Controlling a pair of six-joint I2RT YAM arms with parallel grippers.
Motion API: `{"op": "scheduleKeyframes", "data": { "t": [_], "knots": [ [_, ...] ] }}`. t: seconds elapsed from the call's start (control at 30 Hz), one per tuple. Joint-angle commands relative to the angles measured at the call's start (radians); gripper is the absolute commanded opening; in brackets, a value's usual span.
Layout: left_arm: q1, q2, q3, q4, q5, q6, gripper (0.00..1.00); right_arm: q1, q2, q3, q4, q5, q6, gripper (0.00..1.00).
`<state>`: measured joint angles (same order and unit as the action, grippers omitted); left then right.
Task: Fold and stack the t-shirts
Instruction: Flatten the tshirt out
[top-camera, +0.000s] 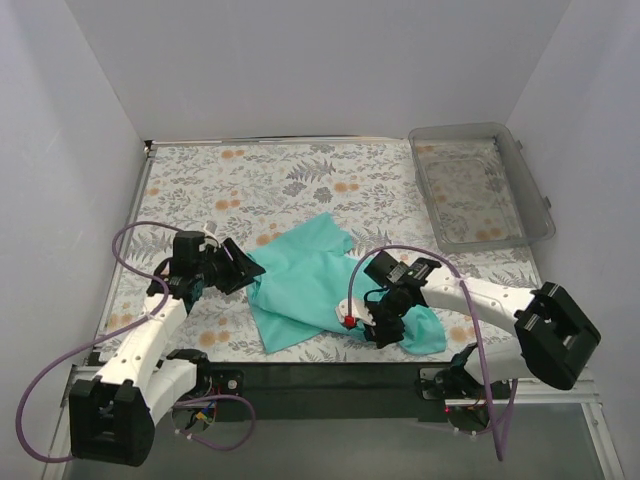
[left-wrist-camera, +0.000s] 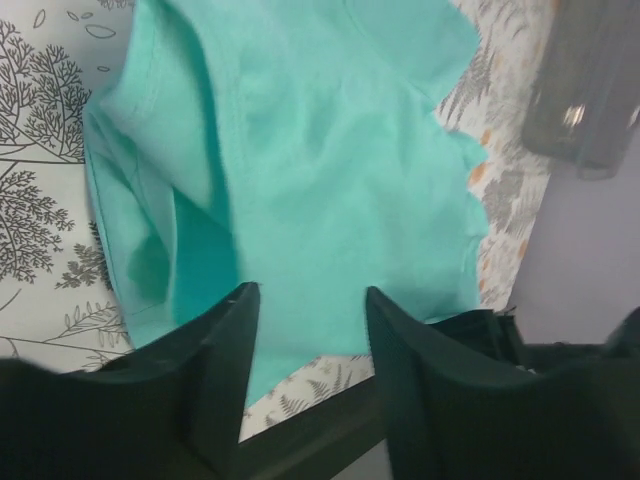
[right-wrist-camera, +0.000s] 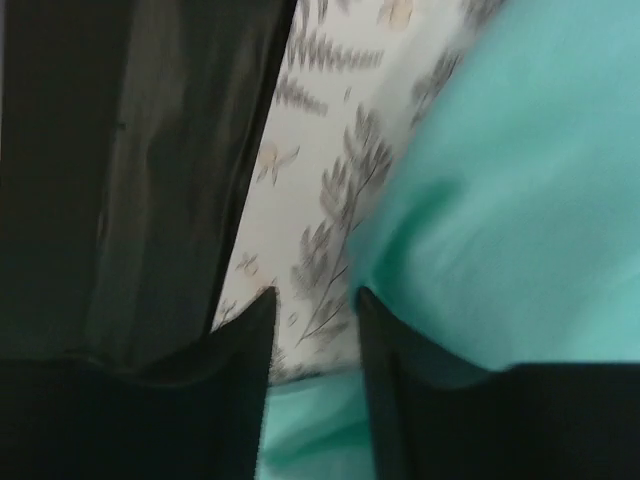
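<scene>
Arms angled inward; left hand (top-camera: 240, 268) raised, right hand (top-camera: 385, 330) low at t-shirt (top-camera: 305, 275) edges.

You have one teal t-shirt (top-camera: 310, 280) lying by the near edge. One clear bin (top-camera: 480, 185) sits at the far right corner.

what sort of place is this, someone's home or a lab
Probably a lab test cell: bare white walls box in a cloth-covered table, and a left arm and right arm are bolted at its near edge by a t-shirt.
</scene>
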<state>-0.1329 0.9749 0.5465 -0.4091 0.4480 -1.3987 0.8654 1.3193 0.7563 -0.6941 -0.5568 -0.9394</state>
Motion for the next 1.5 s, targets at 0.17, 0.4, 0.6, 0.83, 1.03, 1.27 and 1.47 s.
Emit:
{"op": "scheduleKeyframes", "data": {
  "t": [0.17, 0.4, 0.6, 0.83, 1.03, 1.27, 1.47],
  "knots": [
    [0.006, -0.176, 0.076, -0.129, -0.081, -0.002, 0.62, -0.257, -0.183, 0.161, -0.027, 0.013, 0.037, 0.52],
    [0.006, -0.085, 0.125, -0.066, -0.105, 0.078, 0.65, -0.540, -0.083, 0.229, 0.076, -0.112, 0.201, 0.54],
    [0.006, 0.011, 0.147, -0.050, -0.063, 0.133, 0.65, -0.548, 0.104, 0.279, 0.146, -0.141, 0.341, 0.51],
    [0.004, 0.126, 0.109, 0.039, 0.035, 0.153, 0.63, -0.548, 0.251, 0.341, 0.148, -0.163, 0.407, 0.49],
    [0.001, 0.244, 0.153, 0.069, -0.024, 0.196, 0.62, -0.574, 0.218, 0.281, 0.160, -0.172, 0.396, 0.49],
    [0.003, 0.422, 0.296, 0.079, -0.149, 0.254, 0.62, -0.615, 0.224, 0.259, 0.185, -0.209, 0.399, 0.49],
    [0.001, 0.570, 0.398, 0.107, -0.063, 0.339, 0.62, -0.632, 0.209, 0.239, 0.196, -0.238, 0.390, 0.49]
  ]
}}
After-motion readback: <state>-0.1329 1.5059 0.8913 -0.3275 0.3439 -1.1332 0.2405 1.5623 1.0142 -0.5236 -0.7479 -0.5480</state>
